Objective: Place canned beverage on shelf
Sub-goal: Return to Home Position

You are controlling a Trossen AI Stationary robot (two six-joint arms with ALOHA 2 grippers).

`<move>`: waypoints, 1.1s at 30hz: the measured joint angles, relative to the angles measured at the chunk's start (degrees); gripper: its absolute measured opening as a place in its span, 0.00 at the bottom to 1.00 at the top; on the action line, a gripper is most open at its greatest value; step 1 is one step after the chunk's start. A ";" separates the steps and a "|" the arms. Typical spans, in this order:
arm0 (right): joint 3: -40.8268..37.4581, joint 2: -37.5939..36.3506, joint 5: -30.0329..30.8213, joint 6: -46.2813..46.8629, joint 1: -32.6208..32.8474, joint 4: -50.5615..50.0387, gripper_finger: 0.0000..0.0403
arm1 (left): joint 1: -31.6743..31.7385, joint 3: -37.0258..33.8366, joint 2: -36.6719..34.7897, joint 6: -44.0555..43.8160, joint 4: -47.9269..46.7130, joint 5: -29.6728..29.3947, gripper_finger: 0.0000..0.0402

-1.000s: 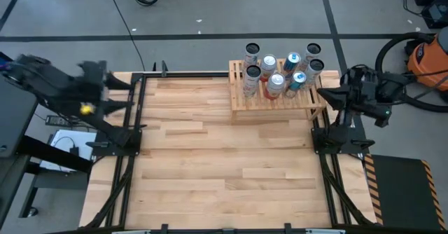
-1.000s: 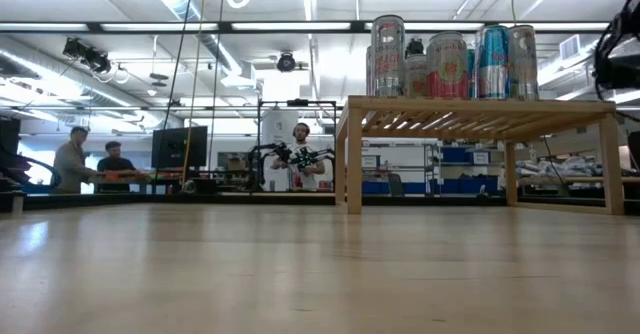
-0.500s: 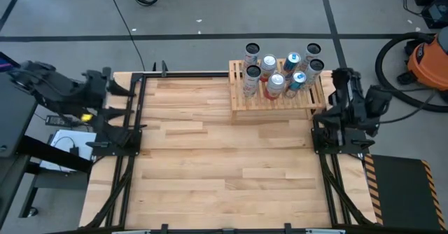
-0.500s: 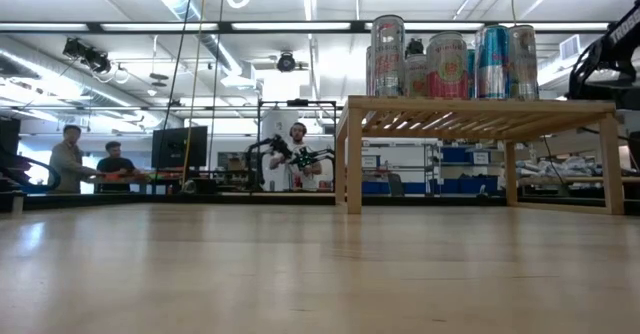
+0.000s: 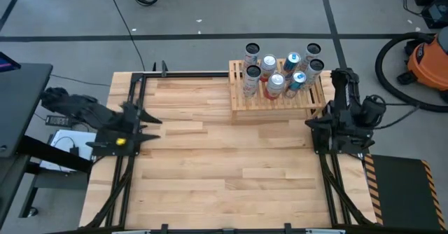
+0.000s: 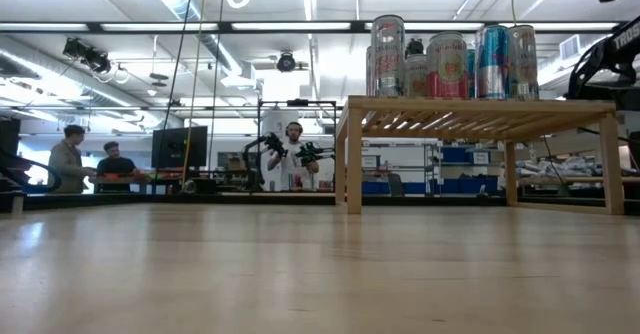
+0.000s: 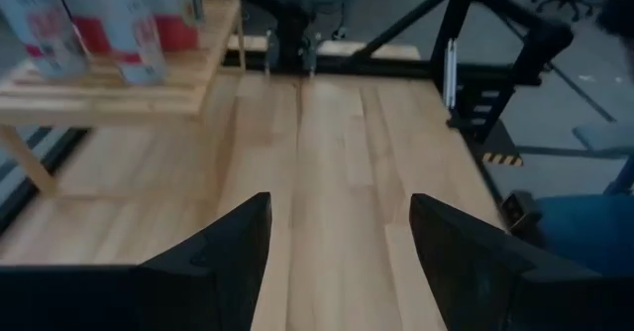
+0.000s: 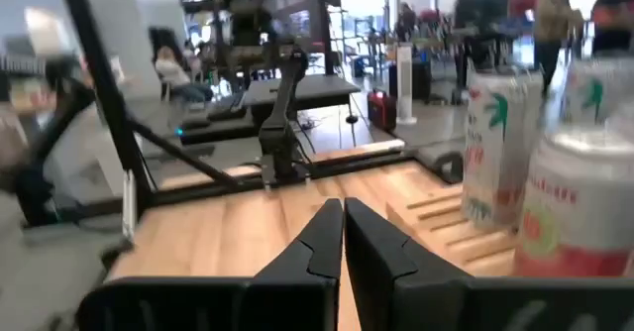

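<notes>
The shelf (image 5: 276, 99), a low light-wood slatted rack, stands on its legs at the table's far right. Several canned beverages (image 5: 280, 69) stand upright on it, silver-and-red and blue; the low view shows them in a row (image 6: 450, 62) on the shelf (image 6: 480, 109). My left gripper (image 5: 150, 120) is open at the table's left edge, nothing between its fingers (image 7: 337, 257). My right gripper (image 5: 310, 122) is shut just near of the shelf's right end, holding nothing (image 8: 344, 227); cans (image 8: 500, 148) stand beside it.
Black arm frames run along the table's left (image 5: 129, 157) and right (image 5: 329, 171) edges. Bare wood (image 5: 224, 164) stretches across the table's middle and near part. An orange vacuum (image 5: 428, 59) sits on the floor at far right. People (image 6: 90, 159) are in the room beyond.
My left gripper has sunk and moved from just near of the table's far left corner toward the near edge and a little right, over the table's left edge. My right gripper has sunk and turned, drawing from the shelf's right end toward the near edge. The cans and shelf have kept still.
</notes>
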 joint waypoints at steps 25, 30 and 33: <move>-14.41 0.55 -57.29 19.20 2.24 -2.47 0.06 | -4.82 -45.37 -4.00 7.74 55.63 11.19 0.60; -18.20 0.55 -65.35 21.11 1.10 0.69 0.06 | -5.31 -50.32 -4.00 7.49 58.94 11.74 0.60; -19.63 0.52 -67.91 21.95 0.36 2.11 0.06 | -5.29 -52.92 -4.00 7.52 62.50 13.11 0.60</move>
